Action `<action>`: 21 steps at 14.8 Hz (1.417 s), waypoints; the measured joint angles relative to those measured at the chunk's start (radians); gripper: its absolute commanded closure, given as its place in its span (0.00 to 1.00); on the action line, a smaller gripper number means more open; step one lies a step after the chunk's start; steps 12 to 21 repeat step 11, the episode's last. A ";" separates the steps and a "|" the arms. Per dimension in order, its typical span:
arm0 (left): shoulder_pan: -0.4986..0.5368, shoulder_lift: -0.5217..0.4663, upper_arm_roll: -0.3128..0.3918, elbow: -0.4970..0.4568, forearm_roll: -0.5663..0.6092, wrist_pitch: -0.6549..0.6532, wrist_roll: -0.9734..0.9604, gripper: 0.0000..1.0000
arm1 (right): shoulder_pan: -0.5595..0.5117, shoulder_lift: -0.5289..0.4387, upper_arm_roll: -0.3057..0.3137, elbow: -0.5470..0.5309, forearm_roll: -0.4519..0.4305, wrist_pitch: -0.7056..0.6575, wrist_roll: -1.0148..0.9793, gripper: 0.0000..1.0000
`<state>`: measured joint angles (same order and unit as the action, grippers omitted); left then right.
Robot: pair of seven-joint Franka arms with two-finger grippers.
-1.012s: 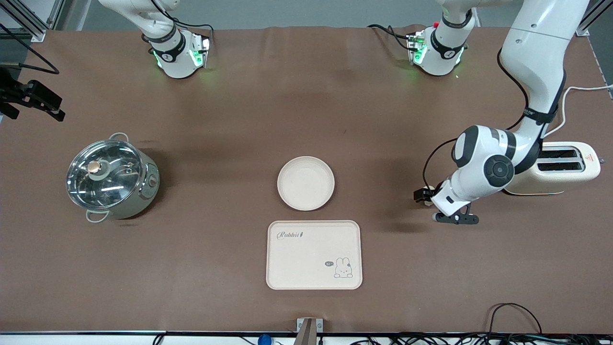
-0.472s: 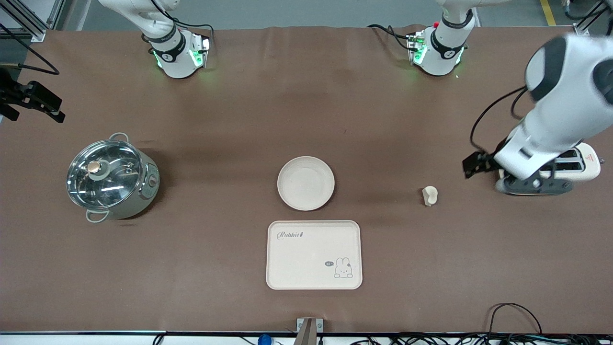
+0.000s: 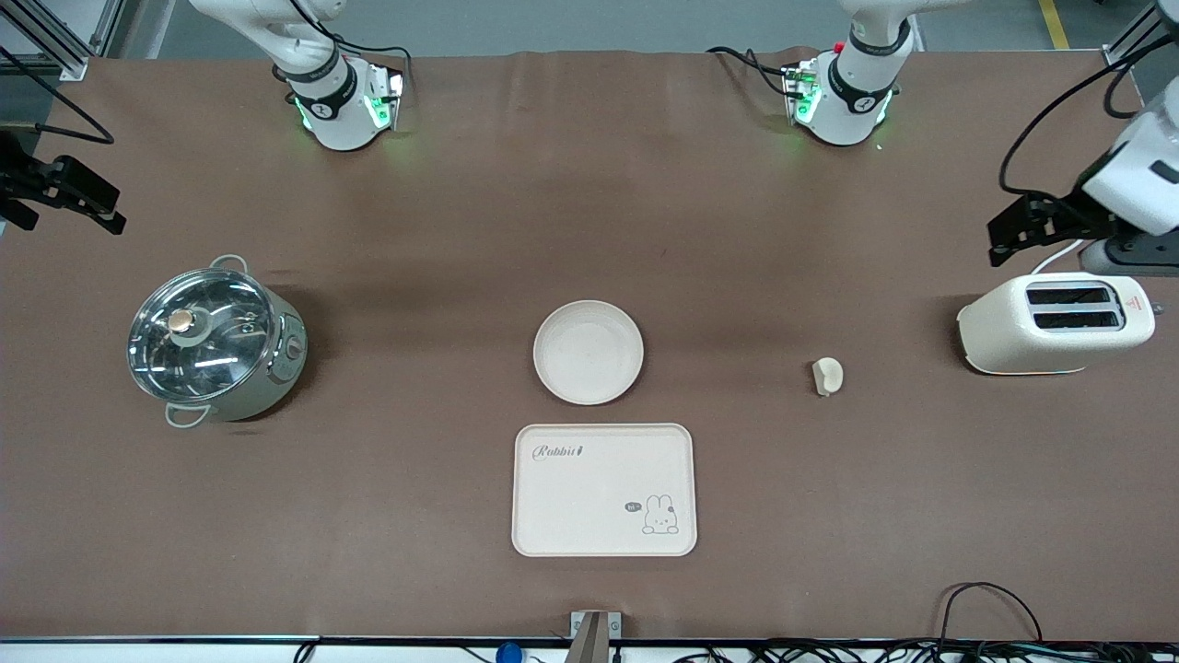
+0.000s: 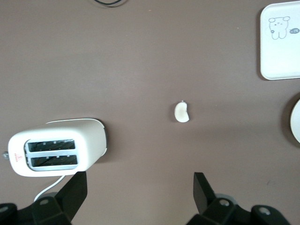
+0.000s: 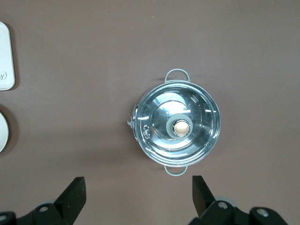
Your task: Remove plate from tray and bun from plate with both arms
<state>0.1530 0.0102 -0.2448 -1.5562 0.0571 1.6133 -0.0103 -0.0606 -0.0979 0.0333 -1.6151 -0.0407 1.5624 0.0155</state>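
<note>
The round cream plate [image 3: 588, 352] lies mid-table, just farther from the front camera than the rabbit tray [image 3: 603, 489]. The small pale bun [image 3: 827, 376] lies alone on the cloth between the plate and the toaster; it also shows in the left wrist view [image 4: 182, 112]. My left gripper [image 4: 139, 175] is open and empty, high over the table beside the toaster, apart from the bun. In the front view it hangs at the left arm's end [image 3: 1126, 256]. My right gripper [image 5: 138, 178] is open and empty, high over the table beside the steel pot.
A cream toaster [image 3: 1055, 322] with its white cord stands at the left arm's end. A lidded steel pot [image 3: 214, 343] stands at the right arm's end. Cables lie along the table edge nearest the front camera [image 3: 990, 603].
My left gripper was down at the bun, let it go on the cloth, then rose and drew back past the toaster toward the left arm's end. The right arm has not moved.
</note>
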 measured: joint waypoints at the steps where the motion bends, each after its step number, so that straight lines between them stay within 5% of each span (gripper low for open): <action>1: -0.008 0.000 0.010 0.005 0.000 -0.003 0.006 0.00 | 0.000 0.000 0.000 0.000 0.000 -0.004 0.004 0.00; 6: -0.224 0.000 0.211 0.054 -0.002 -0.039 0.006 0.00 | 0.012 0.000 0.008 0.011 0.001 -0.011 0.039 0.00; 21: -0.228 0.008 0.224 0.055 -0.003 -0.043 0.009 0.00 | 0.018 0.000 0.006 0.071 0.001 -0.061 0.046 0.00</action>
